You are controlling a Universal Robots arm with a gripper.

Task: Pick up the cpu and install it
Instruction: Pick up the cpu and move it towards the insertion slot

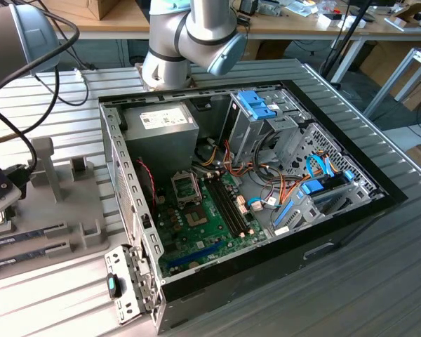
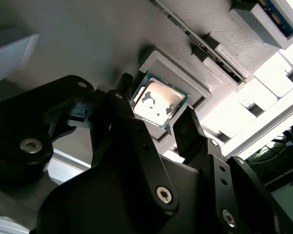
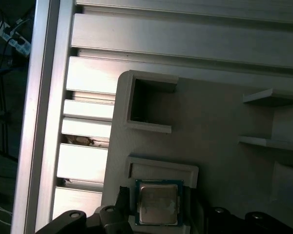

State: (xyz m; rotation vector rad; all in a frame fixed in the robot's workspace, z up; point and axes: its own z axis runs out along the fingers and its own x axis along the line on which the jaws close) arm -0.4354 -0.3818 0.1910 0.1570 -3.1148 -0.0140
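Grey holder tray (image 1: 63,203) sits at the left of the exterior view on the slatted tabletop (image 1: 379,267), and that's where the action is. In the second wrist view the end effector (image 2: 155,102) is down over it with its black fingers (image 2: 185,124) spread apart, one on each side of the cpu (image 2: 158,100). The chip lies flat in its little pocket in the tray, silver side up. I can't tell if the fingers touch its edges, but it doesn't look clamped or lifted.

Moving right, mid frame is the open pc case (image 1: 337,217), and the socket (image 1: 184,186) on the green motherboard (image 1: 210,225) looks empty. So I'd say the pick is barely underway: lined up, not grabbed, and the whole install is left
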